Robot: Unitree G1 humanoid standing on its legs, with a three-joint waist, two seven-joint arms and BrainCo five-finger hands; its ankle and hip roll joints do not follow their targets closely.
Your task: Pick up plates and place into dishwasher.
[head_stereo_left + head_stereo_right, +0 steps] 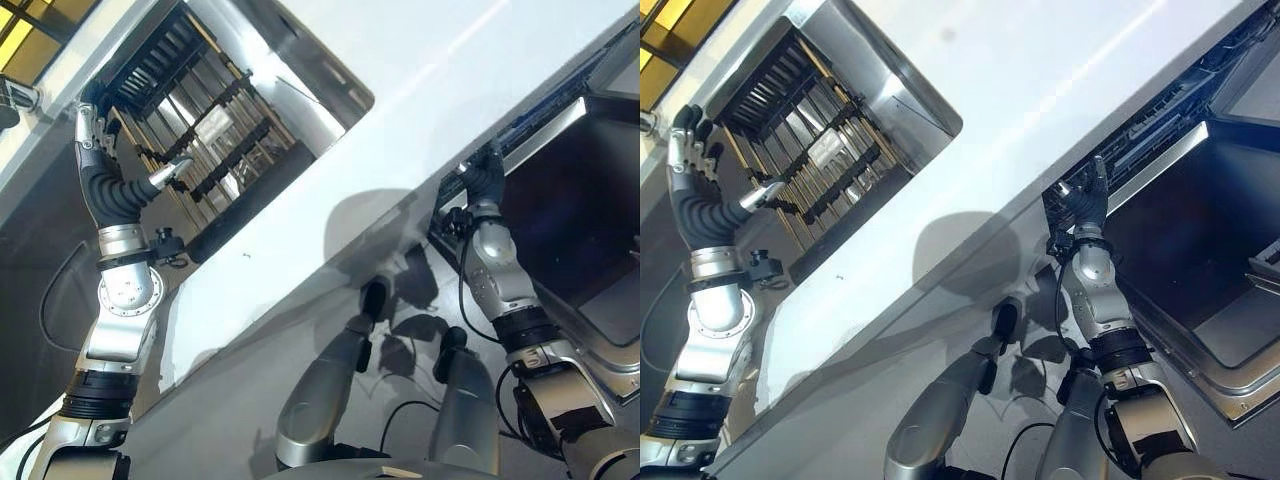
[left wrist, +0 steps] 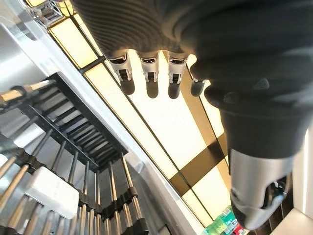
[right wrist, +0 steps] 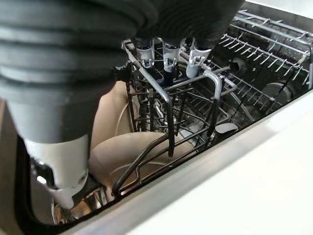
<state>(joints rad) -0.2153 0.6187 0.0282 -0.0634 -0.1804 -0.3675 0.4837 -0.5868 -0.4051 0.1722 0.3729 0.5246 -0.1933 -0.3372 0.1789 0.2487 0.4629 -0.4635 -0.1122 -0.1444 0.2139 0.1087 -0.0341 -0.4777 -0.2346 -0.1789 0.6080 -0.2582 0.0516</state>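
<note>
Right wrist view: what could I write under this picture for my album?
The robot's right hand reaches over the dishwasher's wire rack, where beige plates already stand.

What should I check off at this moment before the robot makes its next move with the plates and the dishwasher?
1. Left hand free: ok. Its fingers are straight, holding nothing, raised beside the dish rack.
2. Right hand free: ok. Its fingers are extended over the dishwasher basket and grip nothing.
3. Dishwasher open: ok. The basket's wires lie exposed below the right hand.
4. Plate already loaded: ok. A beige plate sits inside the basket.
5. Plates left in the dish rack: cannot tell. Bare slots show, but part of the rack is hidden.
6. White counter between rack and dishwasher: ok, nothing lies on it.
</note>
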